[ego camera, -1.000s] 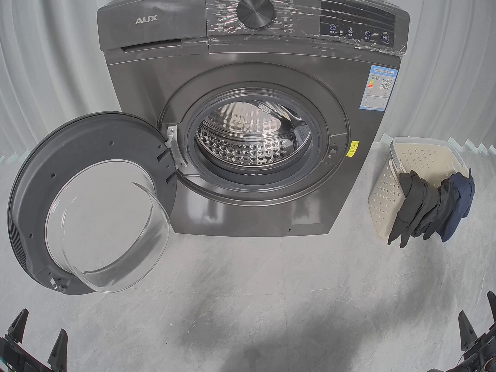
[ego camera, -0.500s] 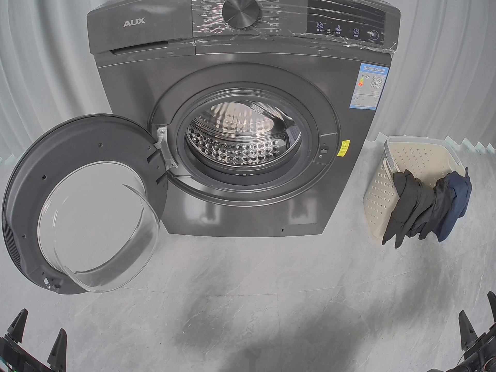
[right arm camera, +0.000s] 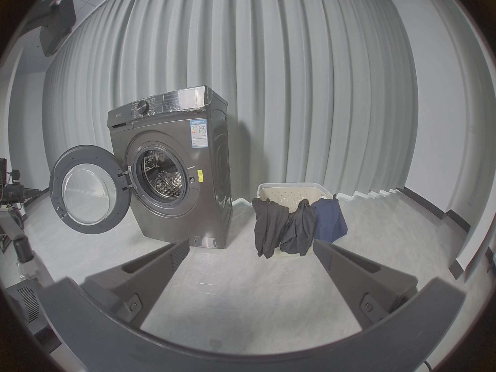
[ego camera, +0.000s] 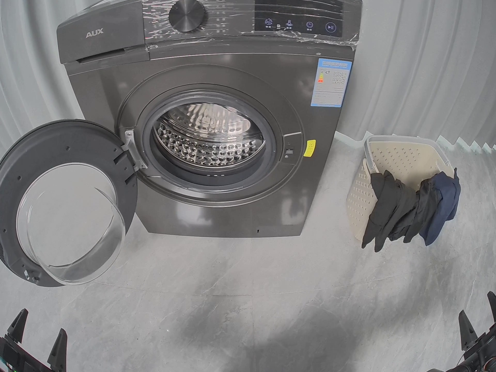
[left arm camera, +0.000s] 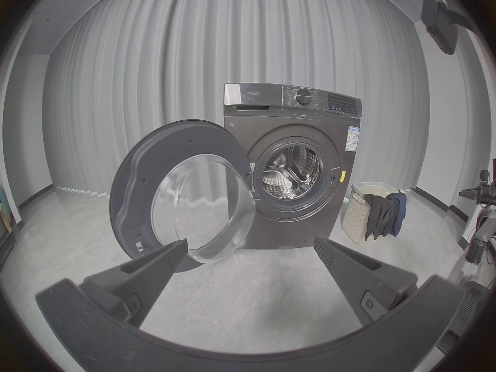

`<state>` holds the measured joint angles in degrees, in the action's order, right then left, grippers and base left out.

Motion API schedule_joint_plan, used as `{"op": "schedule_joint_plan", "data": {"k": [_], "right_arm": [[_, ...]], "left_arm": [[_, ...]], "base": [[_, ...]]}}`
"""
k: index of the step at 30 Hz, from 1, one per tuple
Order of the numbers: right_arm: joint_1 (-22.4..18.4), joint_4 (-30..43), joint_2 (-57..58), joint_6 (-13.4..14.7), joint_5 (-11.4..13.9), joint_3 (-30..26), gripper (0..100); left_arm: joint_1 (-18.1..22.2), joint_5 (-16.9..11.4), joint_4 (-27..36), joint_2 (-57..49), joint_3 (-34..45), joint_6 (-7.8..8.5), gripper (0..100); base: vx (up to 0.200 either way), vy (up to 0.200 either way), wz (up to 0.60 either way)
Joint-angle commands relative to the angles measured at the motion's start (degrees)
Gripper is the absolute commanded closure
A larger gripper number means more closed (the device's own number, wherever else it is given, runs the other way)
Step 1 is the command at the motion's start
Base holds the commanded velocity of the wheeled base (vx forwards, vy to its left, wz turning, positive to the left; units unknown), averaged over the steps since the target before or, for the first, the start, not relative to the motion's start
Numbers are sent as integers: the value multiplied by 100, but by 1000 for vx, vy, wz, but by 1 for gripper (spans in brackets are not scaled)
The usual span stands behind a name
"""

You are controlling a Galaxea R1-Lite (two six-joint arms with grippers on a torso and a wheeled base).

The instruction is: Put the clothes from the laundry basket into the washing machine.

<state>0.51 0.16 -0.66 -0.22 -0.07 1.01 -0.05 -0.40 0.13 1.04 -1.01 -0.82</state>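
The left gripper (left arm camera: 248, 264) and right gripper (right arm camera: 248, 264) are held wide open and empty, high above the floor (ego camera: 232, 285). The clothes (ego camera: 408, 210) are draped over the front rim of the laundry basket (ego camera: 356, 195), beside the washing machine (ego camera: 206, 73), whose door (ego camera: 62, 140) is swung wide for loading.

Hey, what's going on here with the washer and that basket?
This is a laundry-loading job, not yet begun. The washing machine stands with its door swung wide open and its drum looking empty. Beside it on the floor, the laundry basket holds dark clothes draped over its front rim. The left gripper and right gripper are both open and empty, well short of the basket.
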Motion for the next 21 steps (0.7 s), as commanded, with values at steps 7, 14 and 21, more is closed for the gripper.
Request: {"op": "schedule_joint_plan", "data": {"k": [7, 14, 21], "right_arm": [[2, 2, 66, -4, -1, -101, 0], [2, 2, 66, -4, -1, -101, 0], [2, 2, 66, -4, -1, -101, 0]], "left_arm": [[5, 23, 13, -86, 92, 38, 0], [-4, 14, 4, -77, 101, 11, 0], [5, 23, 4, -77, 101, 11, 0]], "base": [[0, 0, 0], [0, -114, 0], [0, -200, 0]]}}
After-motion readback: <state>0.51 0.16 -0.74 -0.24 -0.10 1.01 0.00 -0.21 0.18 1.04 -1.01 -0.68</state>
